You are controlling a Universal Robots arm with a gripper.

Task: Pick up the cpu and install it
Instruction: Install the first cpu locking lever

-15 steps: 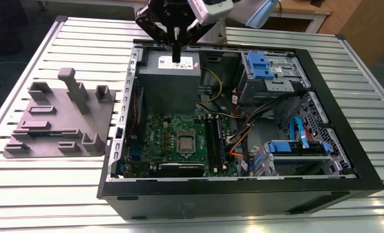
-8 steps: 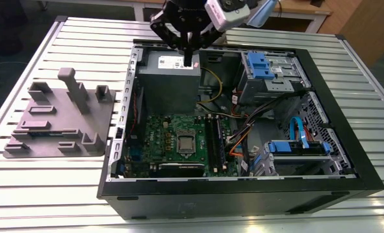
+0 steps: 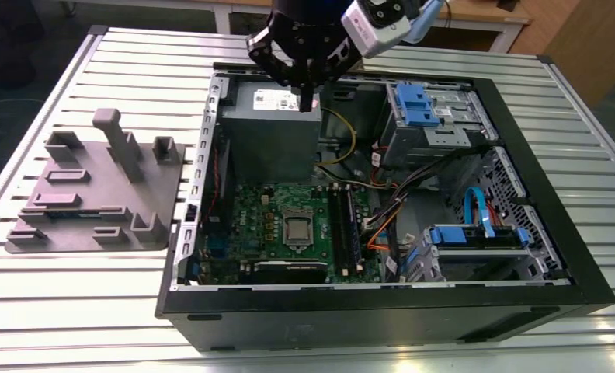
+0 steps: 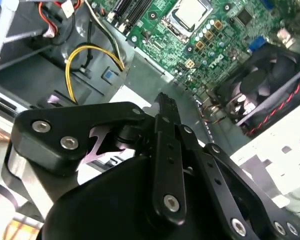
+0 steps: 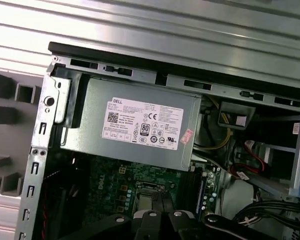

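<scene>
The gripper (image 3: 307, 99) is hanging above the open computer case (image 3: 556, 233), over the grey power supply (image 3: 271, 132) at the far end, well above the motherboard (image 3: 286, 233). In the second wrist view its fingers (image 4: 166, 107) are pressing together with nothing between them.

The cpu (image 3: 298, 230) is lying flat in its socket in the middle of the motherboard, its silvery top facing up; in the second wrist view it is sitting square inside the metal socket frame (image 4: 176, 29). Judging from this, the chip is already placed and the gripper is carrying nothing, so the pick and the seating look finished. Whether the frame is clamped down and its lever latched I cannot tell.

On the slatted metal surface (image 3: 100, 295), at the exterior view's left of the case, a grey parts fixture (image 3: 95, 194) is standing with its slots and pegs, well apart from the gripper.
</scene>
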